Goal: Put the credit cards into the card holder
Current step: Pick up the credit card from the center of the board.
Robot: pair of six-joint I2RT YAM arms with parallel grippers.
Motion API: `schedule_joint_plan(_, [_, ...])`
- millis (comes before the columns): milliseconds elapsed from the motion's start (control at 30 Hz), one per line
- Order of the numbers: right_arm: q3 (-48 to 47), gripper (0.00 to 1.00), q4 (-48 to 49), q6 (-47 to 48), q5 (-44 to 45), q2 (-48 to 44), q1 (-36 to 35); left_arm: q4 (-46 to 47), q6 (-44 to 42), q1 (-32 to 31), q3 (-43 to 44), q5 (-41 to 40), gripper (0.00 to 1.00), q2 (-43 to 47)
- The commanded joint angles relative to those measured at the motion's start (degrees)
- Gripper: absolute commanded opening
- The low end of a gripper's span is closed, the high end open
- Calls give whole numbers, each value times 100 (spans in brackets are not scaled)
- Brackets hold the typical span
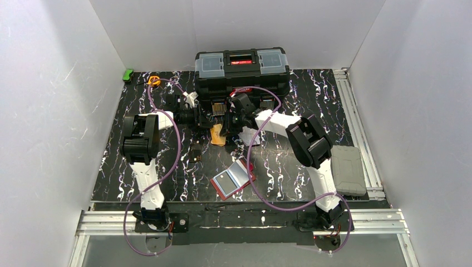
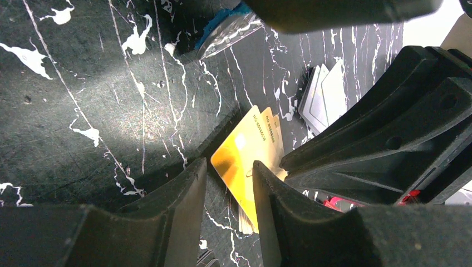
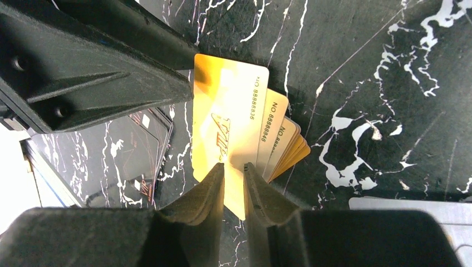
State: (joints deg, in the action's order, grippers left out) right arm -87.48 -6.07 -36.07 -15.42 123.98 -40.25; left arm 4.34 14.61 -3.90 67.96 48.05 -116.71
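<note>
Orange credit cards (image 3: 234,111) are seen fanned in a small pile on the desk (image 1: 311,94), toward the far edge, just in front of the black toolbox (image 1: 242,69); both arms are reached in over this pile. The right pincer (image 3: 234,169) is set over the near end of the top card, fingers almost closed with only a thin slit between; whether the card is actually pinched cannot be told. The left pincer (image 2: 229,178) is released, fingers apart, with a corner of the top orange card showing in the gap and nothing gripped; in the right wrist view its black body is seen at the far left corner of the pile. A few whitish cards (image 2: 325,97) are lying just beside the orange pile. The card holder (image 1: 234,179) is laid open, red with greyish pockets up, near the middle of the near edge, apart from the cards. A grey case (image 1: 348,169) is placed at the right edge.
</note>
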Motion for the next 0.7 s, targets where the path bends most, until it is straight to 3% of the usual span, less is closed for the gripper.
schedule_joint_plan(0, [-293,27,-101,21,-78,217,-50,39,-46,21,-79,161,34,69])
schedule_joint_plan(667, [-748,27,-380,-24,-207,582,-193,-329,-245,20,-95,358,29,144])
